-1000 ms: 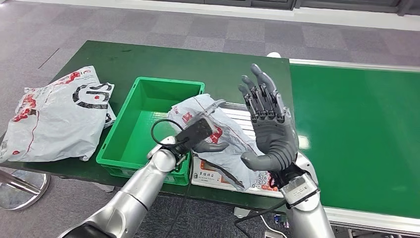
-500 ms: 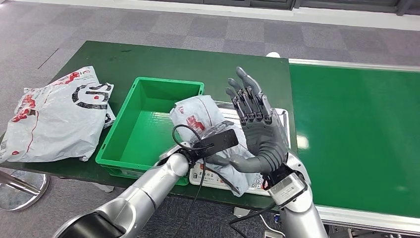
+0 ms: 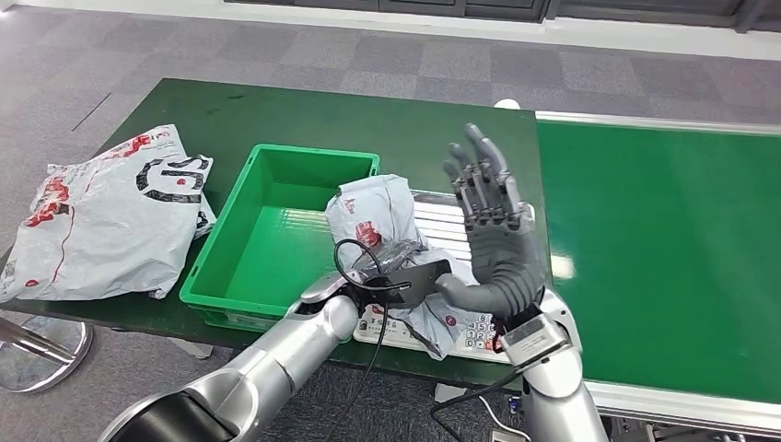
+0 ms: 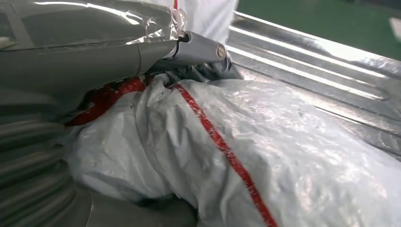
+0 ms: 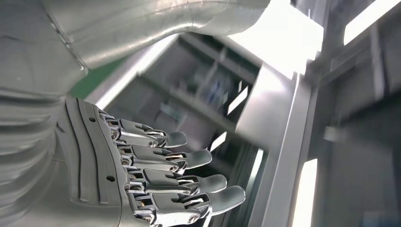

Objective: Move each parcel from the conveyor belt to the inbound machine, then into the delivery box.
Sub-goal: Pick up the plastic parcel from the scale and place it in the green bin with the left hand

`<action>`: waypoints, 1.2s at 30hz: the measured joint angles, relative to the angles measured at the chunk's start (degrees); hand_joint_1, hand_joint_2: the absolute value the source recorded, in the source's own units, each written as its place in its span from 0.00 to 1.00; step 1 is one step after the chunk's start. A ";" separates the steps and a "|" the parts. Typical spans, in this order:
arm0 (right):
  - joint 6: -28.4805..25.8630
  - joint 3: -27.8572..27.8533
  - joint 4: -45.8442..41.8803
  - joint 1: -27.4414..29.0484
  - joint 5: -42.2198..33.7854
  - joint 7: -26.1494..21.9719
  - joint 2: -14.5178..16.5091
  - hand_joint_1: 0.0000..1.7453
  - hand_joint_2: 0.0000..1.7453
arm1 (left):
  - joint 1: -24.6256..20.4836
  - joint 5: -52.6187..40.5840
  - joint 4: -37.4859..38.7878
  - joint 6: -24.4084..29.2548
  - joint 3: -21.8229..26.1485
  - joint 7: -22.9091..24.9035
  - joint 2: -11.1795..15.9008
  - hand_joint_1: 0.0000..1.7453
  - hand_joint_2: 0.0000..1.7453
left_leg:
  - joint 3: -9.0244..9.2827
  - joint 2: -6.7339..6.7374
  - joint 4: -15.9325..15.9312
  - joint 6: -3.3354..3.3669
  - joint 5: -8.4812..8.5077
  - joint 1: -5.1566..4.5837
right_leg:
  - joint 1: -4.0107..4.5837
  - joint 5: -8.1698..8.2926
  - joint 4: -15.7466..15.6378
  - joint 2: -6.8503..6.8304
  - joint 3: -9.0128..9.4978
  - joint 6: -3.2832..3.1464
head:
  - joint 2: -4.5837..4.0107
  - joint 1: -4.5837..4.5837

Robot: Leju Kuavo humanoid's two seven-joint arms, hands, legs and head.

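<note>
A crumpled grey parcel (image 3: 382,212) with red print lies on the ribbed metal plate of the inbound machine (image 3: 442,214), one end leaning over the rim of the green delivery box (image 3: 313,153). My left hand (image 3: 410,276) lies on the parcel's near end and grips it. In the left wrist view the parcel (image 4: 265,156) bunches against the palm under the thumb (image 4: 198,47). Just right of the parcel my right hand (image 3: 493,230) stands upright and holds nothing. The right wrist view shows its fingers (image 5: 179,175) straight and apart.
Two more grey parcels (image 3: 101,216) lie on the dark green table left of the box. The bright green conveyor belt (image 3: 663,249) runs along the right. The machine's keypad (image 3: 474,329) faces the table's near edge. A black cable (image 3: 355,258) loops above my left wrist.
My left hand has moved down onto the parcel's near end, and the parcel has bunched up taller. My right hand dipped toward the parcel, then drew slightly back to the right.
</note>
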 joint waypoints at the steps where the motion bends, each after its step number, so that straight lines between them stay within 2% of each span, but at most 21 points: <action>1: -2.24 -1.09 -0.01 0.35 -1.62 -0.44 0.40 0.00 1.00 | 0.32 0.52 -0.19 0.47 0.01 -1.35 0.02 1.00 1.00 | 0.01 0.00 0.00 0.00 0.00 0.00 | 0.00 0.01 0.00 0.00 0.01 0.00 | 0.00 0.01; 4: -7.22 -4.00 -0.07 1.41 -6.74 -1.95 1.42 0.00 1.00 | 1.27 2.95 -0.99 1.59 0.16 -5.69 0.15 1.00 1.00 | 0.00 0.01 0.01 0.02 0.05 -0.01 | -0.01 0.09 -0.01 0.00 0.00 0.00 | 0.00 0.01; 11: -12.48 -7.70 -1.20 3.22 -16.51 -4.15 3.00 0.00 1.00 | 3.89 7.96 -3.75 2.61 2.18 -13.98 0.19 1.00 1.00 | -0.03 0.01 0.03 -0.01 0.11 -0.01 | 0.00 0.17 -0.01 0.02 -0.06 -0.02 | 0.00 0.01; 16: -13.57 -8.87 -1.77 3.66 -18.28 -4.38 3.50 0.00 1.00 | 4.82 9.65 -5.17 2.31 3.36 -16.06 0.19 1.00 1.00 | -0.08 0.01 0.02 -0.04 0.04 -0.01 | 0.00 0.11 0.00 0.08 -0.13 -0.05 | 0.00 0.01; 22: -16.69 -10.18 -2.00 3.82 -22.44 -4.39 3.62 0.00 1.00 | 7.62 23.10 -9.62 -3.40 8.22 -22.38 0.36 1.00 1.00 | -0.17 0.02 0.01 -0.04 0.03 -0.01 | 0.00 0.06 0.00 0.08 -0.22 -0.02 | 0.00 0.01; 26: -17.60 -10.37 -2.11 3.87 -23.11 -4.40 3.62 0.00 1.00 | 9.16 27.83 -12.97 -4.46 11.17 -24.85 0.83 1.00 1.00 | -0.20 0.03 0.01 -0.04 0.03 0.00 | 0.00 0.06 0.00 0.08 -0.26 -0.02 | 0.00 0.01; 32: -17.64 -10.94 -2.09 4.29 -24.17 -4.39 3.62 0.00 1.00 | 13.50 35.73 -23.16 -3.26 12.71 -29.92 1.92 1.00 1.00 | -0.26 0.03 0.01 -0.04 0.02 0.00 | 0.00 0.05 0.00 0.08 -0.29 -0.02 | 0.00 0.01; 36: -16.68 -11.77 -2.05 5.14 -24.46 -4.38 3.62 0.00 1.00 | 17.04 37.48 -32.94 3.00 12.72 -32.33 3.24 1.00 1.00 | -0.29 0.02 0.00 -0.04 -0.01 0.00 | 0.00 0.04 0.00 0.07 -0.33 -0.03 | 0.00 0.01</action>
